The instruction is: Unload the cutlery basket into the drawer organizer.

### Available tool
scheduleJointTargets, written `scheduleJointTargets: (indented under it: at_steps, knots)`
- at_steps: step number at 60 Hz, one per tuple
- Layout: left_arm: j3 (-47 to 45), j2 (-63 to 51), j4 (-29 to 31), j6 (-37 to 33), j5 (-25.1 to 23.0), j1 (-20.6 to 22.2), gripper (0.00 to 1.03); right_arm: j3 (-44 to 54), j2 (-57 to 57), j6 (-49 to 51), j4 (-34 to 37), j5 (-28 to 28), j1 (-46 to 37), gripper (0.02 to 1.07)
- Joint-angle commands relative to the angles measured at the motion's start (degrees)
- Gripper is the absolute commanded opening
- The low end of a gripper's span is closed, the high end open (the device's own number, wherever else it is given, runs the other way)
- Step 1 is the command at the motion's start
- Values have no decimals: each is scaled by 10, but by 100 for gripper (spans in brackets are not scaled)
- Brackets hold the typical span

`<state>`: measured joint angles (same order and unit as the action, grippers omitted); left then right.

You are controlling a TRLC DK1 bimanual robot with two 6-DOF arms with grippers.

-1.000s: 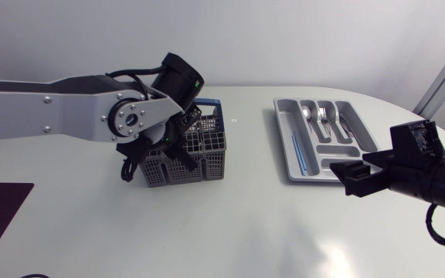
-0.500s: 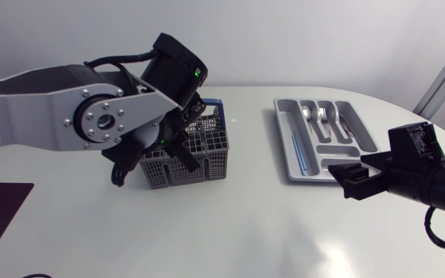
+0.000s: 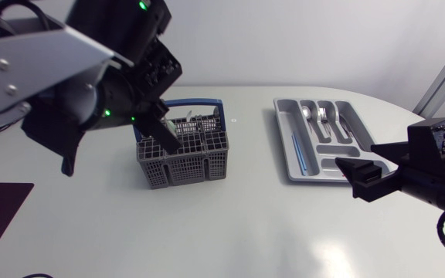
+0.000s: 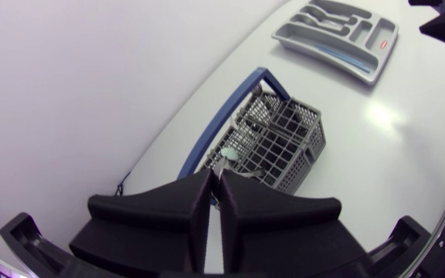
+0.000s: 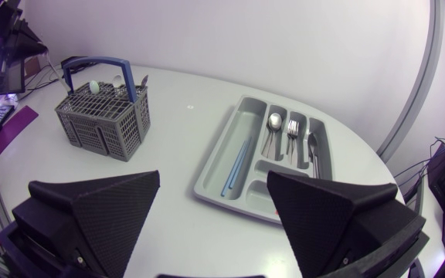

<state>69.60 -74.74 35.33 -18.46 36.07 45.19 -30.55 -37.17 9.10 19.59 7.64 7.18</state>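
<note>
The left arm (image 3: 45, 69) comes in from the left and is held high above the table (image 3: 230, 232). Its gripper (image 4: 216, 176) hangs over the left side of the basket (image 3: 182, 162). The two fingers are drawn together with only a thin slit between them. I cannot tell whether anything thin is pinched there.

The basket is grey with a blue handle (image 3: 188, 102) and stands left of the table's middle. A few pieces of cutlery (image 3: 199, 121) stand up in its far compartments, one with a pale green end (image 5: 93, 86).

The grey drawer tray (image 3: 282, 123) lies on the far right of the table, well apart from the basket. Two thin blue sticks lie in its long left compartment. To the right of that, a spoon (image 5: 273, 122), a fork (image 5: 290, 127) and a knife (image 5: 313, 147) each lie in a slot of their own.

The right gripper (image 5: 213, 179) is at the near right, just beside the tray's near end. Its fingers are spread wide apart and hold nothing.
</note>
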Motion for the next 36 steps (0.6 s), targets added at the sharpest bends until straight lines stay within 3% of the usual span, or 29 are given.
scheduleJointTargets:
  at_steps: [1,8,15,27,36]
  knots:
    - [29,11,6,7,-14,-3,7,-25,3,7,9,-3,6,102]
    - [43,18,5,39,-66,-10,7,-40,3,82,11,-10,49,102]
    - [50,15,-4,73,-161,-34,7,-59,-23,96,24,-84,129,102]
    - [51,-21,-39,118,-314,-70,7,-80,-47,107,33,-68,202,102]
    - [63,-53,-45,138,-392,-85,7,-98,-88,91,26,-37,224,97]
